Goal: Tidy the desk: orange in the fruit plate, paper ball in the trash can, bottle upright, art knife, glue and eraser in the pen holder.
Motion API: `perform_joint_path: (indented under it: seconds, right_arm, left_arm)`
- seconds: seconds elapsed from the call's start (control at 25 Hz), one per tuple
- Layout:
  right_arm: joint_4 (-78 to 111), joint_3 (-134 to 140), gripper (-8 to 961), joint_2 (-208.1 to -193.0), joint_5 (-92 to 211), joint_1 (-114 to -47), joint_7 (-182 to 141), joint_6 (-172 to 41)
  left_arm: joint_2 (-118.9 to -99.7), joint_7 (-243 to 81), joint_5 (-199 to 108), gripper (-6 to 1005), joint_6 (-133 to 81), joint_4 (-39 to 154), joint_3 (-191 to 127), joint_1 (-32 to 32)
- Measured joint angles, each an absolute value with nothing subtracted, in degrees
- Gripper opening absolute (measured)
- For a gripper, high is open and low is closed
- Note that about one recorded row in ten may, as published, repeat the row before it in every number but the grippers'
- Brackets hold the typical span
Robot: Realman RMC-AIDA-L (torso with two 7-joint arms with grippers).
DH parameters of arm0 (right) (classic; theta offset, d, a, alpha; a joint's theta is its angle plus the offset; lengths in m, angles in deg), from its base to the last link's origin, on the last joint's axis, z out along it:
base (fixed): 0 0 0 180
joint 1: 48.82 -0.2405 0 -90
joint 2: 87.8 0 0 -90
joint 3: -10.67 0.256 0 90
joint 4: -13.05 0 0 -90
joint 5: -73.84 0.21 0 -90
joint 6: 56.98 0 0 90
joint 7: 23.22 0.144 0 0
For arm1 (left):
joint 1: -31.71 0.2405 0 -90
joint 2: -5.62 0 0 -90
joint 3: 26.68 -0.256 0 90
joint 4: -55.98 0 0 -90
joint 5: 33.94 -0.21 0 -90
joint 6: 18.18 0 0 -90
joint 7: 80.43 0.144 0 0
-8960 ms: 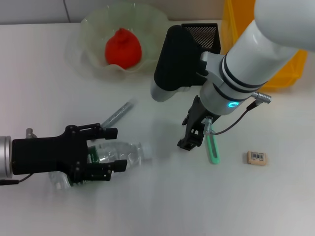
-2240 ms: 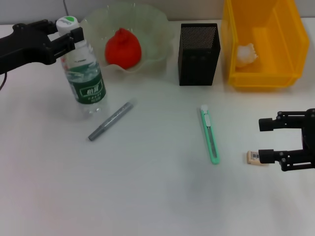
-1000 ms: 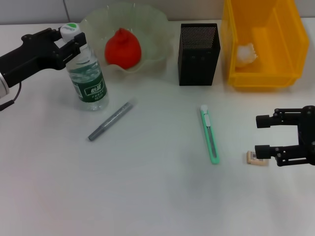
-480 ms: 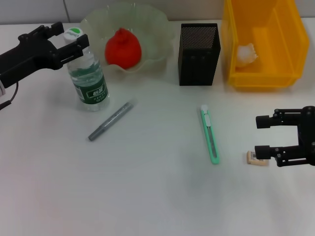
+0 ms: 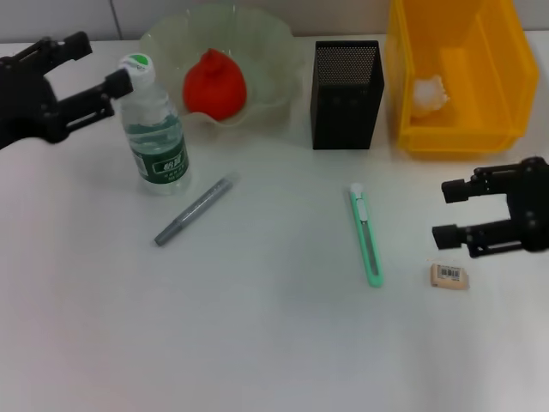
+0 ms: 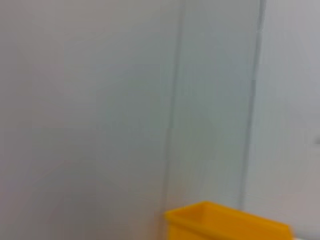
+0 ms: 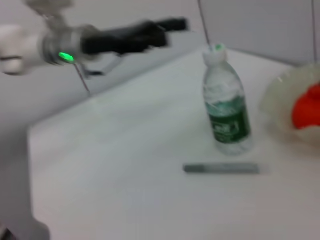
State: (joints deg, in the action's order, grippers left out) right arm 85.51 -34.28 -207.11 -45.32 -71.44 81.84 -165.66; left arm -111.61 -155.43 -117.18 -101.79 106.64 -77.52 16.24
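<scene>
orange (image 5: 214, 83) sat in plate (image 5: 163, 43) | paper ball (image 5: 429, 93) in bin (image 5: 506, 69) | holder (image 5: 346, 83) looked empty | both my grippers, left (image 5: 90, 73) and right (image 5: 450, 213), hung released

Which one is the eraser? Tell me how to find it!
Find the big yellow trash can at the table's far right. Come toward the near edge, past the right gripper, to the eraser. It is a tiny tan block with a barcode label, much shorter than the long green art knife beside it.

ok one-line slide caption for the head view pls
Left gripper open beside the upright bottle; right gripper open above the eraser.
</scene>
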Motion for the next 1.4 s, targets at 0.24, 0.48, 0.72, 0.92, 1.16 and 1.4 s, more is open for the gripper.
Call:
perform_joint_path:
  seconds: [0.24, 0.48, 0.72, 0.92, 1.16, 1.4]
  right_arm:
    - [96.7, -48.7, 737, -206.97, -53.5, -74.4, 97.8, -158.7]
    - [93.5, -56.4, 736, -207.02, -66.0, -85.0, 114.4, -155.8]
    - [83.6, -63.7, 735, -207.08, -74.0, -93.3, 125.7, -149.4]
    - [75.8, -69.3, 734, -207.19, -76.0, -97.5, 129.6, -142.8]
    - [67.8, -75.0, 733, -207.4, -76.4, -100.8, 133.1, -135.9]
    - [64.9, -80.3, 732, -207.42, -76.5, -101.1, 136.2, -130.5]
  left_arm:
    - [-108.35, -154.2, -119.7, 807, -114.7, 103.1, -75.2, 17.8]
    - [-106.83, -153.4, -122.8, 807, -119.1, 99.3, -74.6, 18.2]
    - [-107.37, -153.3, -125.1, 807, -119.1, 98.8, -74.5, 18.7]
    - [-107.48, -153.3, -125.9, 807, -119.0, 98.6, -74.5, 18.7]
    - [-107.87, -153.3, -126.0, 807, -118.9, 98.5, -74.5, 18.5]
    - [-108.34, -153.3, -126.1, 807, -118.2, 98.5, -74.5, 18.6]
